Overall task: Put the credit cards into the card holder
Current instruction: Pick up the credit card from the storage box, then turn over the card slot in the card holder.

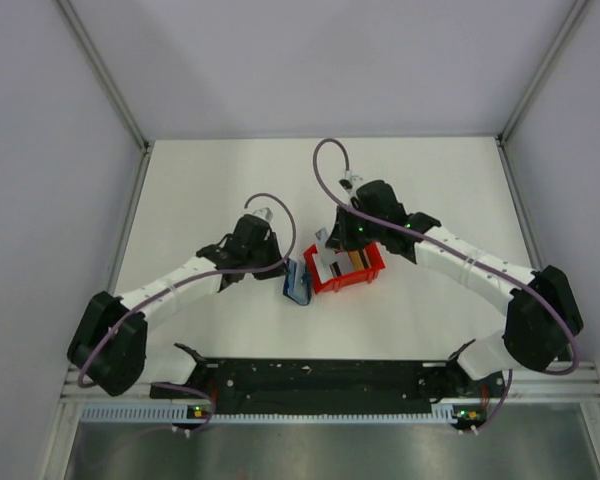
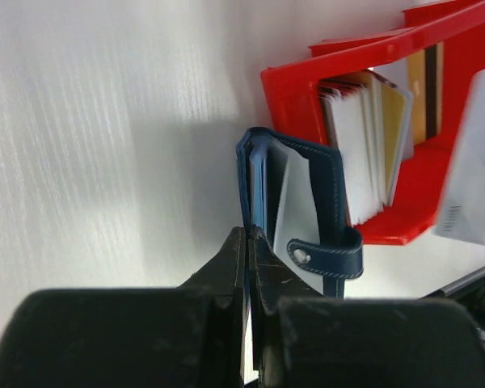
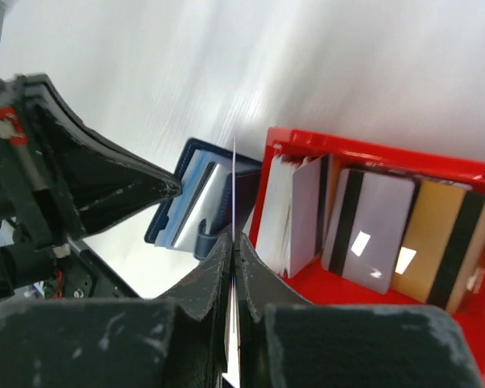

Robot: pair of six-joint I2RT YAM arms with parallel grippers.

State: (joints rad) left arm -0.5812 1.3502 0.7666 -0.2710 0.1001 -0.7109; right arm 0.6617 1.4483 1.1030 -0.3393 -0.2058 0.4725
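White table point(image 1: 210, 200) between grey walls; in the top view the arm bases sit over the two ends of the rail along the bottom. Two arms, two grippers. On the left, the left gripper point(image 2: 248, 242) has its fingers pressed together on the near edge of the card holder point(image 2: 299, 210), pinching it so it is held up above the table, slightly open, with its snap strap wrapped round the side. There is one card holder, dark blue outside and paler inside. Only pale leaves show, so the number of pockets, and whether any card sits in them, is hard to make out. The holder is just left of the red bin point(image 1: 365, 275), close to its corner; can't tell if they touch. There is one red bin, partly covered by the right wrist in the top view. The credit cards point(image 3: 372, 230) in it are a pack of white ones standing on edge, count not readable, plus two greyish ones and at least one gold, with dark stripes. On the right, the right gripper point(image 3: 233, 238) is closed down to a thin slit, pinching the held card point(image 3: 234, 174). That single card shows edge-on as a thin pale line in the right wrist view and as a blurred white rectangle, cut off at the frame edge, in the left wrist view. It is held in the air above the bin's left part, not in the holder.
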